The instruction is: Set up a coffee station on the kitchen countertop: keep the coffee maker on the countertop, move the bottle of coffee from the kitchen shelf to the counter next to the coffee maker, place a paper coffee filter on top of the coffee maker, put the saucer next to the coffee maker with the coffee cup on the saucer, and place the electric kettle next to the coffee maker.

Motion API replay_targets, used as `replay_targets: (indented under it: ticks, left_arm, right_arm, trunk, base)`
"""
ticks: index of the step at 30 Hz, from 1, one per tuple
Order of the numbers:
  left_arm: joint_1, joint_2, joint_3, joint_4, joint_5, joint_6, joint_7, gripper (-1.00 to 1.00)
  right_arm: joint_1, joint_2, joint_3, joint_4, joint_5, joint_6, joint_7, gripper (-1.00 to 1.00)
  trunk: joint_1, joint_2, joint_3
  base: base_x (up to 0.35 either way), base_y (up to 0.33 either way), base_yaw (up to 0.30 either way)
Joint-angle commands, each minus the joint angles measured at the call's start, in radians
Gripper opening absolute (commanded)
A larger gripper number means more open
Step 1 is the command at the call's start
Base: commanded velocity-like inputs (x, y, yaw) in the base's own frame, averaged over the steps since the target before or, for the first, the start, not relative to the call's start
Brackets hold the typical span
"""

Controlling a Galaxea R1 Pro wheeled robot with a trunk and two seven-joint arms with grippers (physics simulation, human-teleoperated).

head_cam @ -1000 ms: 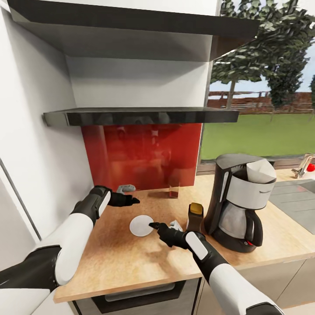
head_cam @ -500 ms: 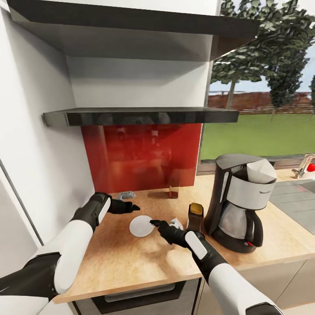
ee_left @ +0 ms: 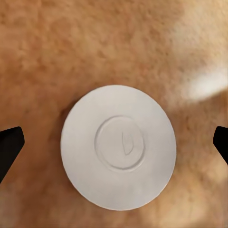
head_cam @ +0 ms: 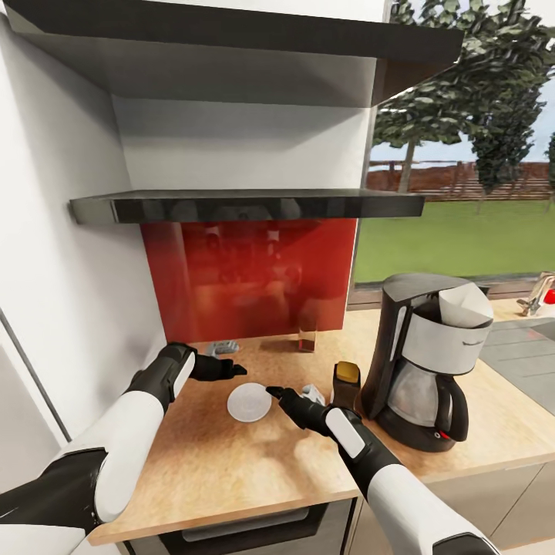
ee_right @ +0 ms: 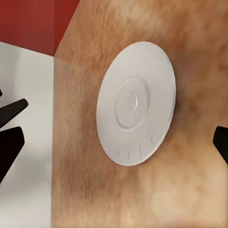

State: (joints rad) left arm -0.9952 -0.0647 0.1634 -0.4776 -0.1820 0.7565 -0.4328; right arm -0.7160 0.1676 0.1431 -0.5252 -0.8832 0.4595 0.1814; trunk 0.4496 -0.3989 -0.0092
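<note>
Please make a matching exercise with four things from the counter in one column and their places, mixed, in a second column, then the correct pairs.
1. saucer
2. paper coffee filter
3. bottle of coffee
4. coffee maker

A. on top of the coffee maker
B. just left of the coffee maker
C. between the bottle and the sink
D. lying bare between both pincers

Pairs: 1-D, 2-A, 3-B, 4-C

The beige wood-grain worktop (head_cam: pixel 231 470) carries the white saucer (head_cam: pixel 249 402) lying flat — to its right the brown bottle (head_cam: pixel 346 384) and the coffee maker (head_cam: pixel 428 358), filter (head_cam: pixel 465 305) on top.
</note>
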Motion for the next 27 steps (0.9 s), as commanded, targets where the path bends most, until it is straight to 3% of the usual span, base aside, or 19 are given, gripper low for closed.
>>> replay_targets:
  ticks: [1,9,16,27]
  left_arm:
    - [0.000,-0.001,0.008,-0.001,-0.011,0.004,-0.007,1.00]
    - [0.001,0.000,0.012,0.003,-0.013,0.008,-0.007,1.00]
    - [0.001,0.000,0.013,0.004,-0.013,0.009,-0.007,1.00]
    - [0.001,0.000,0.013,0.004,-0.012,0.011,-0.007,1.00]
  right_arm:
    - [0.000,0.000,0.001,0.000,-0.001,0.002,0.001,1.00]
    - [0.000,0.001,0.007,0.002,0.000,0.004,0.001,1.00]
    - [0.000,0.001,0.080,0.002,-0.002,0.001,0.000,1.00]
    - [0.000,0.001,0.084,0.004,-0.002,0.002,0.001,1.00]
  trunk:
    - [0.000,-0.001,-0.001]
    - [0.000,-0.001,-0.001]
    - [0.000,-0.001,-0.001]
    - [0.000,-0.001,-0.001]
  base:
    - [0.001,0.000,0.000]
    - [0.000,0.000,0.000]
    - [0.094,0.000,0.000]
    - [0.020,0.000,0.000]
